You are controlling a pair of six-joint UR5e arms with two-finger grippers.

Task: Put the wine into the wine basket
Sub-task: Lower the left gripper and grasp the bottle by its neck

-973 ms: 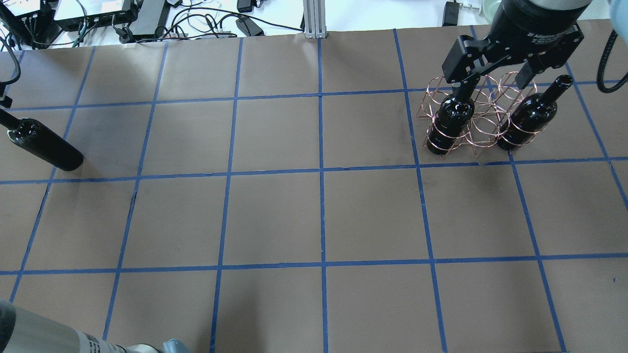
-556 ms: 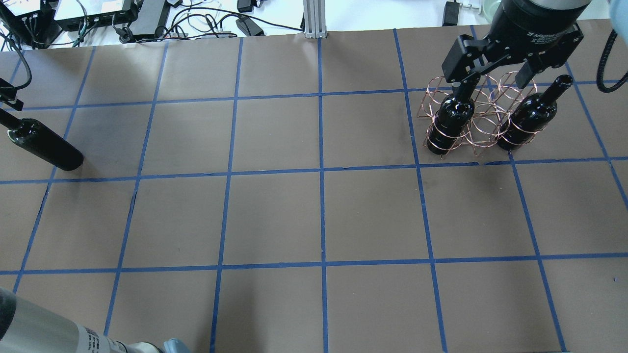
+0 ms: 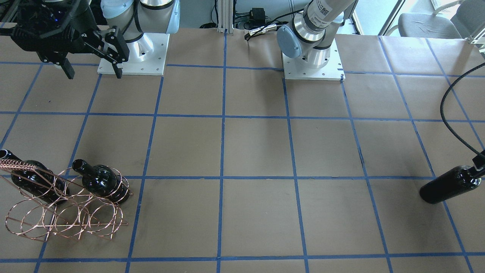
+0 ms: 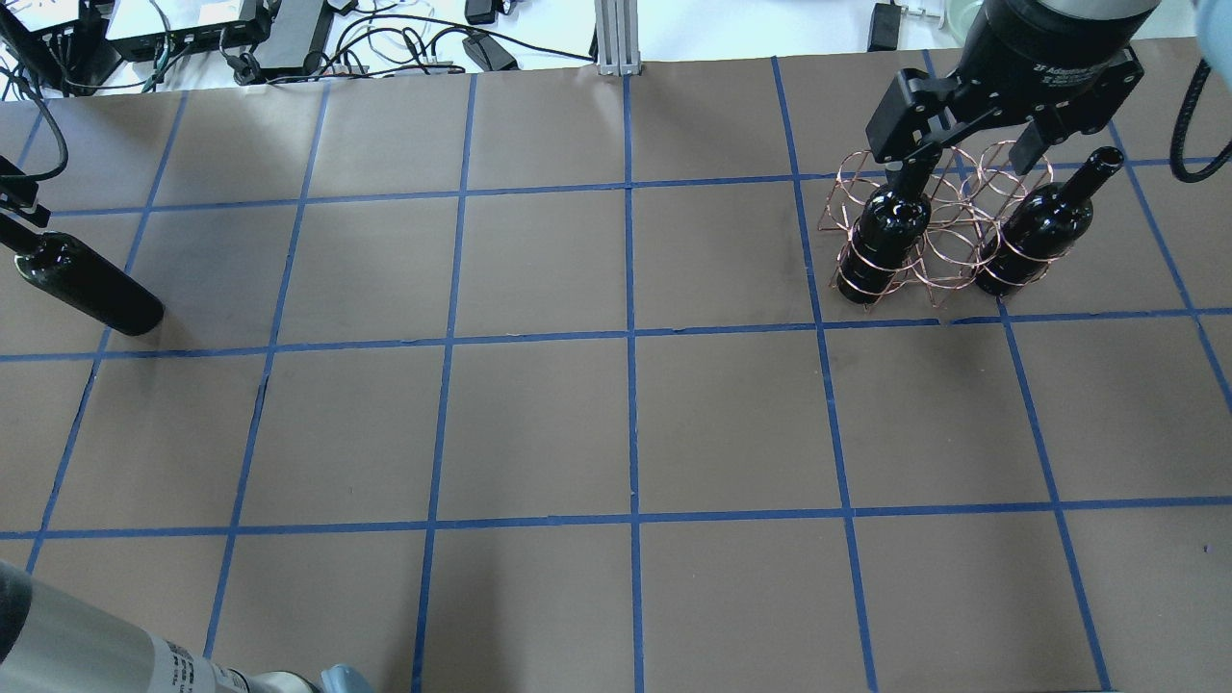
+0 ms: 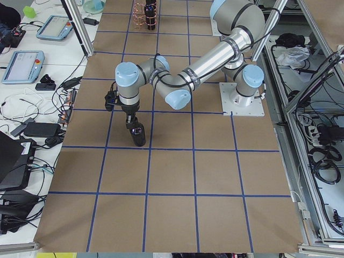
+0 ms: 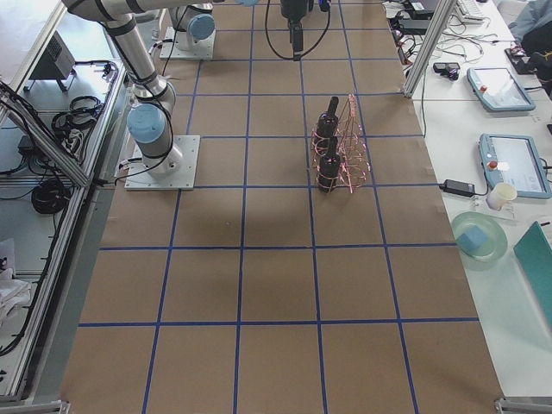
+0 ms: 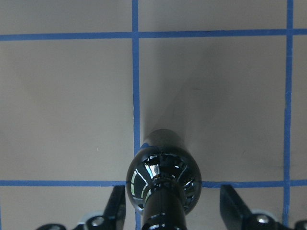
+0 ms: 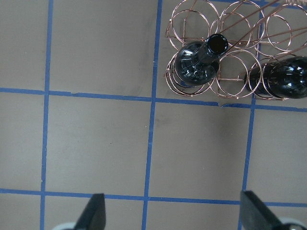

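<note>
One wine bottle [image 4: 87,289], glossy black, stands at the table's far left, also seen as the wine bottle [image 3: 447,187]. My left gripper [image 7: 171,189] is open, one finger on each side of its neck with gaps between. The copper wire wine basket [image 4: 948,221] stands at the far right and holds two more black bottles, one bottle [image 4: 885,231] on its left and another bottle [image 4: 1035,226] on its right. My right gripper [image 4: 967,162] hovers open above the basket, holding nothing. Its wrist view looks down on the basket [image 8: 230,52].
Brown paper with a blue tape grid covers the table [image 4: 626,433]. Cables and power boxes [image 4: 241,34] lie beyond the far edge. A black hose [image 3: 451,113] loops over the table by the left arm. The two arm bases [image 3: 312,60] are bolted at the robot's side.
The left gripper's visible part at the picture's left edge has shifted slightly down toward the bottle's neck. The right gripper has stayed still over the basket. No bottle has moved.
</note>
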